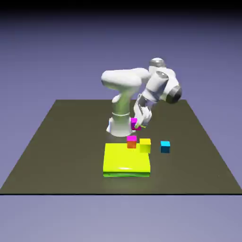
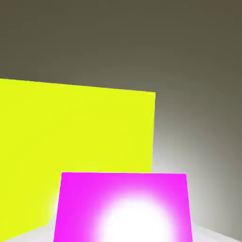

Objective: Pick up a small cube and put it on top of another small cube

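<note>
Nearest the camera lies a flat yellow-green slab (image 1: 126, 160) with two cubes on its top; bare dark table (image 1: 56, 156) spreads wide at its nine and three o'clock. On it, towards its far edge, stand an orange-sided magenta-topped cube (image 1: 131, 141) and a yellow cube (image 1: 145, 144), with a small gap between them; a cyan cube (image 1: 165, 146) sits apart at three o'clock. Farther, at twelve, the gripper (image 1: 137, 124) hangs above the table, pinching the small magenta cube (image 2: 123, 208), which fills the hand view's bottom.
</note>
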`<action>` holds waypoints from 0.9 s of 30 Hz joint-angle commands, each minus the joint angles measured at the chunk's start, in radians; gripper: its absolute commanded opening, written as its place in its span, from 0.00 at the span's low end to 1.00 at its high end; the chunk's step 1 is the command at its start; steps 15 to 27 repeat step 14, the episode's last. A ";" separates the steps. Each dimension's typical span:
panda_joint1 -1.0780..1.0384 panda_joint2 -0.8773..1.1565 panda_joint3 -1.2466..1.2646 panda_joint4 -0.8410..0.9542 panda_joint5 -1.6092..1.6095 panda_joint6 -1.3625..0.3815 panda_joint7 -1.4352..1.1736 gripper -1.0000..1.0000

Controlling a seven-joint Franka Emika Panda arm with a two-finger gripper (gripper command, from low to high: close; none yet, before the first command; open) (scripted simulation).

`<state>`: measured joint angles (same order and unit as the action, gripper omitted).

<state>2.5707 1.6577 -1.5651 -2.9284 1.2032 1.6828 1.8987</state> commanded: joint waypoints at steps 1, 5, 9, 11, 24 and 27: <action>0.000 -0.009 0.036 -0.006 0.033 0.016 0.000 0.00; 0.000 -0.031 0.127 -0.023 0.117 0.060 0.000 1.00; 0.000 -0.005 0.019 -0.003 0.016 0.008 0.000 1.00; 0.000 0.013 -0.054 0.010 -0.051 -0.027 0.000 1.00; 0.000 0.032 -0.133 0.024 -0.125 -0.065 0.000 1.00; 0.000 0.032 -0.133 0.024 -0.125 -0.065 0.000 1.00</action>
